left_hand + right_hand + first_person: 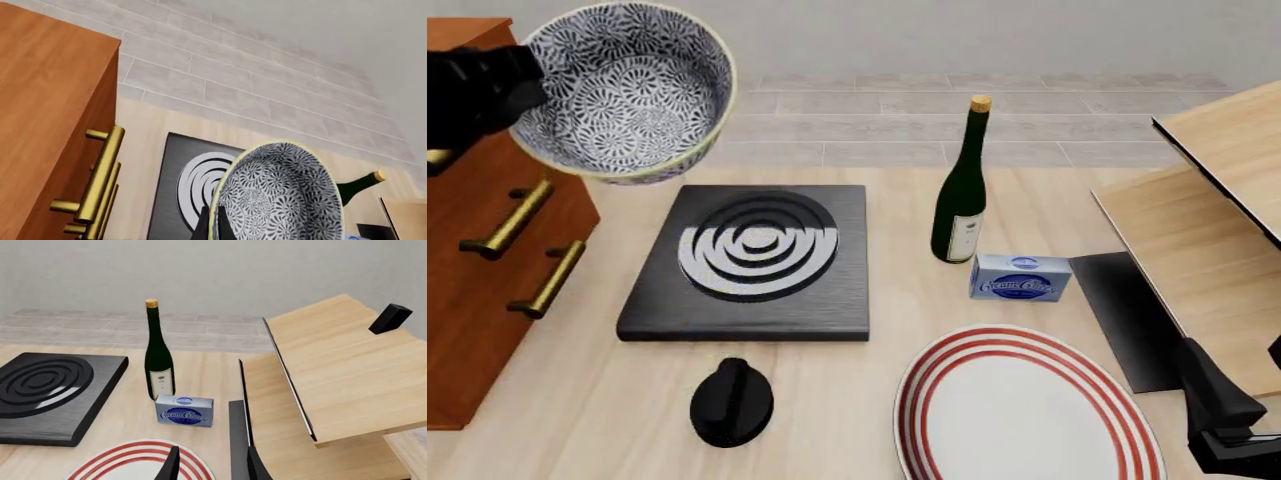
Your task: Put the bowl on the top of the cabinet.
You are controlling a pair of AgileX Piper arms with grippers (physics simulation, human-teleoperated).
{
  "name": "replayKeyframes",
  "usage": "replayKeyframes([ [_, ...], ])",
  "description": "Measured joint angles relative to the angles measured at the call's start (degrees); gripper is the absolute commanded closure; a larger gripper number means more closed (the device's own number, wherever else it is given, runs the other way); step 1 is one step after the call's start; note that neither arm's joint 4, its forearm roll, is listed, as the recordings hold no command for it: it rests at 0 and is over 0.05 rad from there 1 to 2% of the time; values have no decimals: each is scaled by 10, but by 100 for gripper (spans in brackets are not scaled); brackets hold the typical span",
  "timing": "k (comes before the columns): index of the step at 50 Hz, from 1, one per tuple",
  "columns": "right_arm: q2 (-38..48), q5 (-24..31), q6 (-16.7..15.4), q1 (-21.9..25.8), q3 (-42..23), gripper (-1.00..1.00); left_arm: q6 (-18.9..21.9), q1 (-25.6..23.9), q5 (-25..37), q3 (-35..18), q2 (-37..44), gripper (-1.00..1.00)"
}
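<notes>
The bowl (627,90), white with a dense navy floral pattern and a cream rim, hangs in the air, tilted with its opening toward the front camera. My left gripper (523,98) is shut on its rim. The bowl is level with the top of the reddish-brown cabinet (481,290) and just to the right of its top corner. In the left wrist view the bowl (280,195) fills the space past my fingers (202,226), with the cabinet (47,125) and its brass handles (100,175) beside it. My right gripper (213,467) is open and empty, low at the front right (1225,415).
A black hob slab with white rings (754,255) lies mid-table. A green wine bottle (961,190) and a blue cream-cheese box (1021,277) stand to its right. A red-ringed white plate (1021,410) and a black knob (731,400) lie in front. A plywood shelf (1214,230) stands at right.
</notes>
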Motion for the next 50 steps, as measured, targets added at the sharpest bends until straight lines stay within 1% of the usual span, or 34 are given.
replayKeyframes([
  [12, 0, 0, 0, 0, 0, -100, -6, 3, 21, -29, 26, 100],
  [27, 0, 0, 0, 0, 0, -100, -12, 4, 63, -74, 58, 100],
  [50, 0, 0, 0, 0, 0, -100, -69, 14, 112, -116, 91, 100],
])
